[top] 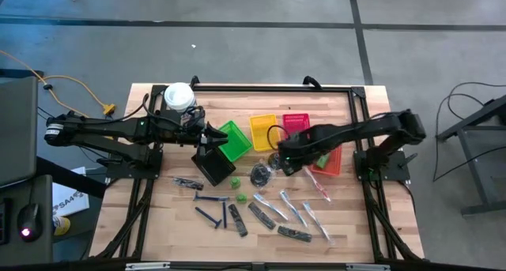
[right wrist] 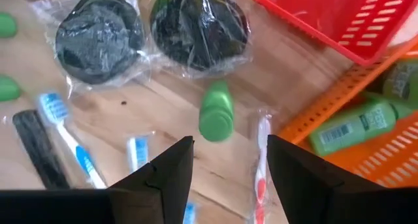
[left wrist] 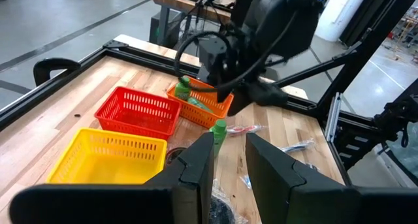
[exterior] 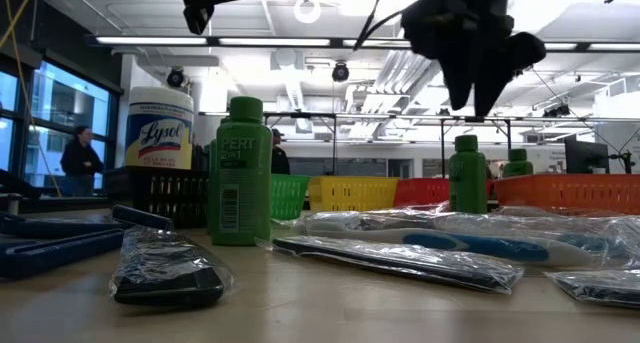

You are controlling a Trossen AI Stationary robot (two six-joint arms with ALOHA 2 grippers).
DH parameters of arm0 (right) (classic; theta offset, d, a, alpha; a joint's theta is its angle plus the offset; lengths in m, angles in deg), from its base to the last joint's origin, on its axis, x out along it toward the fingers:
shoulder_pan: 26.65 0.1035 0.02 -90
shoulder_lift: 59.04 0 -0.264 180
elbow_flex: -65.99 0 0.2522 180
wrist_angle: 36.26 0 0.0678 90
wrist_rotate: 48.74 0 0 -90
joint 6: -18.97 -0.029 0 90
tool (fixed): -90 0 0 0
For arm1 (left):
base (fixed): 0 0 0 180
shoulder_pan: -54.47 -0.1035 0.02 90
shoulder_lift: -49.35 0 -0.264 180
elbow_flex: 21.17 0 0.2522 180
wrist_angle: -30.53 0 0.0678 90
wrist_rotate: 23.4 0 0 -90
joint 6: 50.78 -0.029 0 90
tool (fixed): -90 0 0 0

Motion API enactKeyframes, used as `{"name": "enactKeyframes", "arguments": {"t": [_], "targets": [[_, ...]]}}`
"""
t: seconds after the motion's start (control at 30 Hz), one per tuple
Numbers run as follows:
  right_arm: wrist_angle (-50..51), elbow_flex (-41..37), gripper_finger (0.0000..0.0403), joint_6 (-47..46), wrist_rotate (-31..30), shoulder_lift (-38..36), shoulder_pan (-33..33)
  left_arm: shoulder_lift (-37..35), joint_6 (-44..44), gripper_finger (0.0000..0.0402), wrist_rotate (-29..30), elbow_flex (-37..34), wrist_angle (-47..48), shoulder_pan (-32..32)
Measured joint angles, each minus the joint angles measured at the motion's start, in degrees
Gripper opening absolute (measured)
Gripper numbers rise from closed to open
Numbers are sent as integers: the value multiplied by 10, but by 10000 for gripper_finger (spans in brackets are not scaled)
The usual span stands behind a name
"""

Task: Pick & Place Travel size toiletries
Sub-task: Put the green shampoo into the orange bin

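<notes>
Travel size toiletries lie scattered on the table's near half: green bottles (top: 235, 182), packeted toothbrushes (top: 292, 208), dark strips (top: 237, 220), blue razors (top: 209, 216) and two bagged dark round pieces (right wrist: 98, 34). My right gripper (right wrist: 230, 162) hangs open, pointing down, above a green bottle (right wrist: 215, 111) that stands upright on the wood beside the orange basket (right wrist: 392, 152). Two green bottles (right wrist: 353, 126) lie in that basket. My left gripper (left wrist: 228, 162) waits open and empty above the black basket (top: 212, 167).
Green (top: 233, 139), yellow (top: 263, 131) and red (top: 296, 121) baskets stand in a row across the table's middle. A white tub with a yellow label (top: 179, 95) stands at the far left. A black frame (top: 261, 88) rims the table.
</notes>
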Motion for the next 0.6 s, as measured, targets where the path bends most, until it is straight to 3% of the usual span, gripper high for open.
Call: {"name": "enactKeyframes", "arguments": {"t": [0.2, 0.6], "targets": [[7, 12, 185, -17, 5, 39, 0, 0, 0, 86, 0, 0, 0, 0], [4, 12, 187, -32, 5, 41, -1, 0, 0, 86, 0, 0, 0, 0]]}}
